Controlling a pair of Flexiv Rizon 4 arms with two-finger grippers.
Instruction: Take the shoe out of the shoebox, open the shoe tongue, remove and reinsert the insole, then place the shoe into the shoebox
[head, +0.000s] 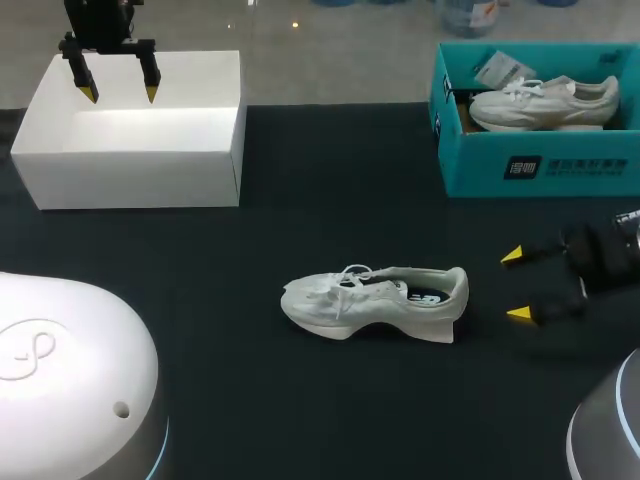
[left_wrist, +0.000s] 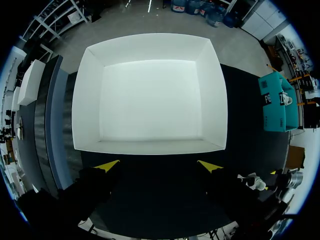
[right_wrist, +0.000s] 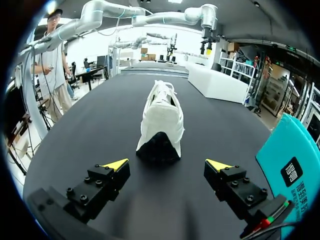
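Shoe (head: 375, 300) out already. Right claw (head: 516, 285) spread, just behind shoe. Left claw (head: 121, 95) spread over white box (head: 130, 160). Next: pull tongue (head: 378, 281) open.

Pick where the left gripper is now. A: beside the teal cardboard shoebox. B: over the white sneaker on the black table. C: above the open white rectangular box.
C: the left gripper hangs, fingers open, over the open white rectangular box, whose inside fills its wrist view.
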